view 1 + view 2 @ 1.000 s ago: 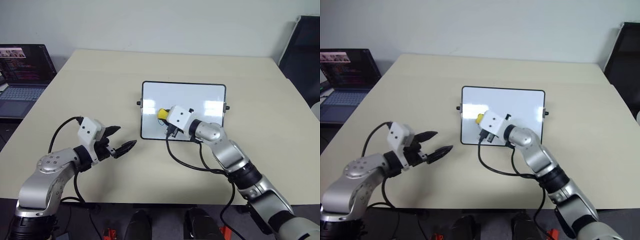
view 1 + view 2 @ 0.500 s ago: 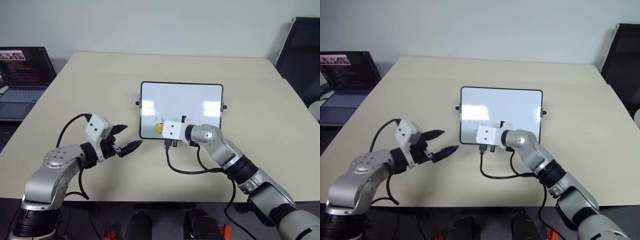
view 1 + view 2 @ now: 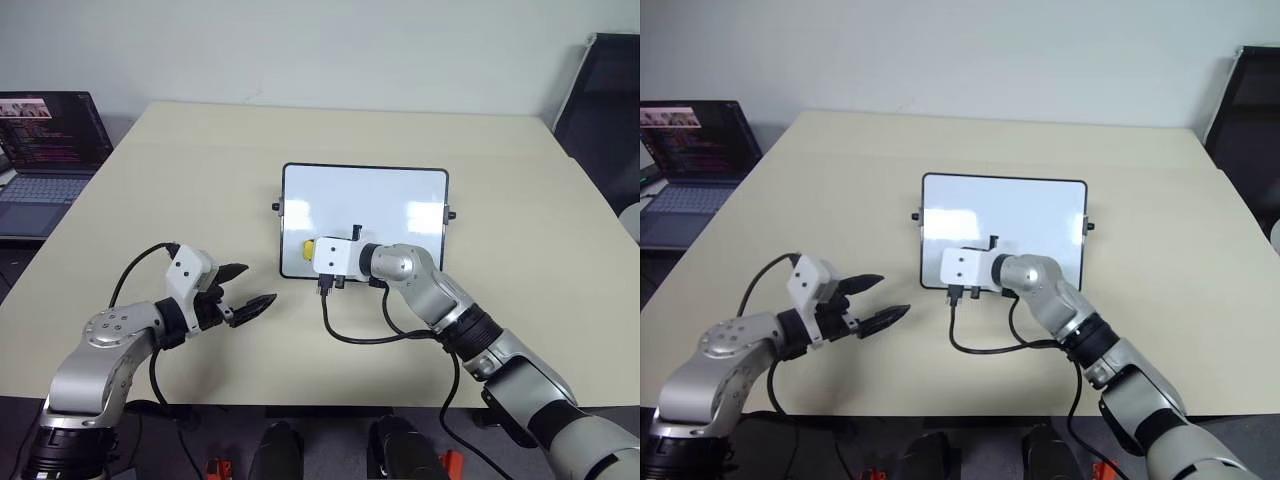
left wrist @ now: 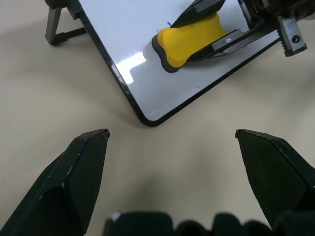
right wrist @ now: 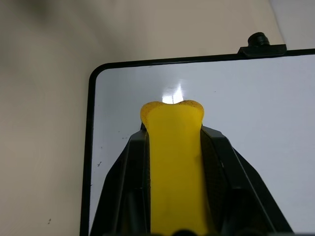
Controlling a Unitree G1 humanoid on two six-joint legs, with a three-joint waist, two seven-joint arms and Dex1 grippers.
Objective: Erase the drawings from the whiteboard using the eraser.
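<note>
The whiteboard (image 3: 380,200) lies flat in the middle of the table, black-framed, with a small knob on each short side. My right gripper (image 5: 173,132) is shut on the yellow eraser (image 3: 307,249) and holds it down on the board's near left corner. A short blue stroke of the drawings (image 4: 168,23) peeks out beside the eraser; the rest of the board's face looks white. My left gripper (image 3: 258,284) hovers open over bare table just left of that corner, with nothing between its black fingers (image 4: 88,152).
An open laptop (image 3: 45,150) sits off the table's left side. A black screen (image 3: 605,90) stands at the far right. A black cable (image 3: 370,337) loops on the table below my right wrist. The table's near edge (image 3: 320,405) runs close under both arms.
My right gripper has slid the eraser leftward across the board's near part to its near left corner, rolling the wrist. The left gripper stays open in about the same spot.
</note>
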